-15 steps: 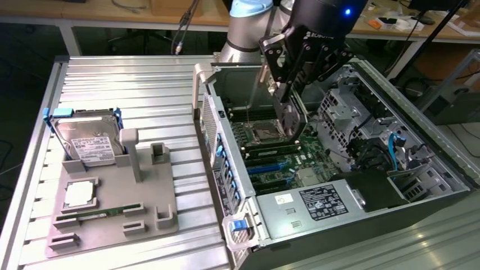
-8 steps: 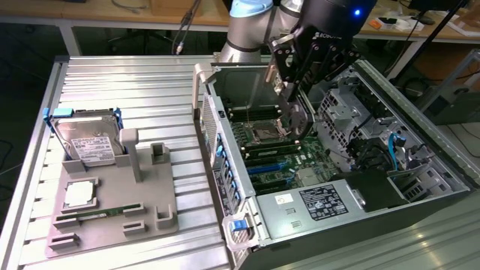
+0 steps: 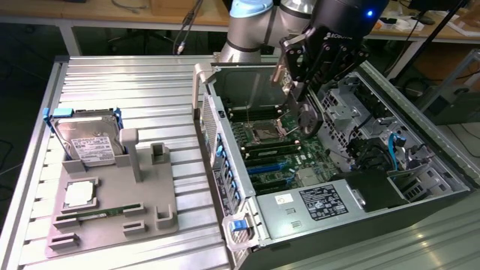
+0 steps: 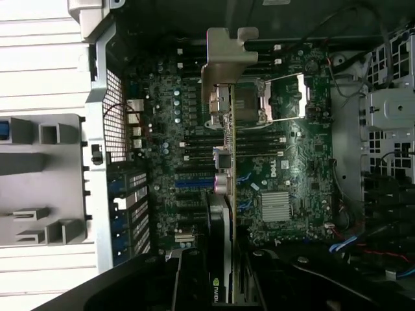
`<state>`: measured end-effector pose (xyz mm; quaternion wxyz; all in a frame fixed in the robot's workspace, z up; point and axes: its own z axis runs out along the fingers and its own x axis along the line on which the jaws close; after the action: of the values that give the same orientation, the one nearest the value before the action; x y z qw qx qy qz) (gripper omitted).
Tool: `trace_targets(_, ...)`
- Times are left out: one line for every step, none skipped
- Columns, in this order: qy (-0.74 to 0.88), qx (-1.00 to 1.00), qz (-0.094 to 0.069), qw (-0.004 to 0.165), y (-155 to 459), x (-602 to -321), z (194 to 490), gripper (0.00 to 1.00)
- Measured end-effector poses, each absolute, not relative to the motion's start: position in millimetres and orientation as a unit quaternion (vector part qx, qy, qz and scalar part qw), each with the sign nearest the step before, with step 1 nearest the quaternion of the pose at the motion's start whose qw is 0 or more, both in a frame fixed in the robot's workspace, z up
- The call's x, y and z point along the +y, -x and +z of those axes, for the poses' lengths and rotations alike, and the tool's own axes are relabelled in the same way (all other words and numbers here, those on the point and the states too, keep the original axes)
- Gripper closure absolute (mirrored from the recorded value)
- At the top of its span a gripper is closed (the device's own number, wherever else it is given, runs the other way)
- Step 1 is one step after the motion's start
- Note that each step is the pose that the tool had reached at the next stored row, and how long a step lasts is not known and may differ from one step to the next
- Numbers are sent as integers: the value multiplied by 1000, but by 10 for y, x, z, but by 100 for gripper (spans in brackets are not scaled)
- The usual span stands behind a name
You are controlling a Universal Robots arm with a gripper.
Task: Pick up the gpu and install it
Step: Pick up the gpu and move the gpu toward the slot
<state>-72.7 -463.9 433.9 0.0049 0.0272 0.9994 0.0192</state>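
Hard drive (image 3: pixel 89 142) and memory stick (image 3: pixel 101 212) rest in gray holder (image 3: pixel 120 191).

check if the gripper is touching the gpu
Touching. The wrist view shows the gpu edge-on, clamped between the fingers of the gripper, over the motherboard.

Open dark metal computer case (image 3: pixel 426 125) lies on ribbed metal table (image 3: pixel 112 84), exterior view's right. Grey plastic parts tray (image 3: pixel 150 191) just left of it. On tray: boxy silver hard drive (image 3: pixel 90 140) far, narrow green memory stick (image 3: pixel 101 214) near. Thin flat gpu card (image 3: pixel 309 117) hangs in black gripper (image 3: pixel 300 95), above green motherboard (image 3: pixel 277 157) inside case.
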Motion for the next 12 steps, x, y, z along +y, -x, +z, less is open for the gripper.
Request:
trace_targets(-27, 999, 19, 5, 705, -4639, 4339, 73)
trace_targets(-27, 999, 19, 5, 684, -4639, 4339, 73)
trace_targets(-27, 999, 19, 5, 665, -4639, 4339, 73)
trace_targets(-27, 999, 19, 5, 652, -4639, 4339, 73)
trace_targets(-27, 999, 19, 5, 629, -4639, 4339, 73)
trace_targets(-27, 999, 19, 5, 610, -4639, 4339, 73)
trace_targets(-27, 999, 19, 5, 591, -4639, 4339, 73)
trace_targets(-27, 999, 19, 5, 520, -4639, 4339, 73)
trace_targets(-27, 999, 19, 5, 433, -4639, 4339, 73)
trace_targets(-27, 999, 19, 5, 345, -4639, 4339, 73)
trace_targets(-27, 999, 19, 5, 241, -4640, 4339, 73)
trace_targets(-27, 999, 19, 5, 238, -4639, 4339, 73)
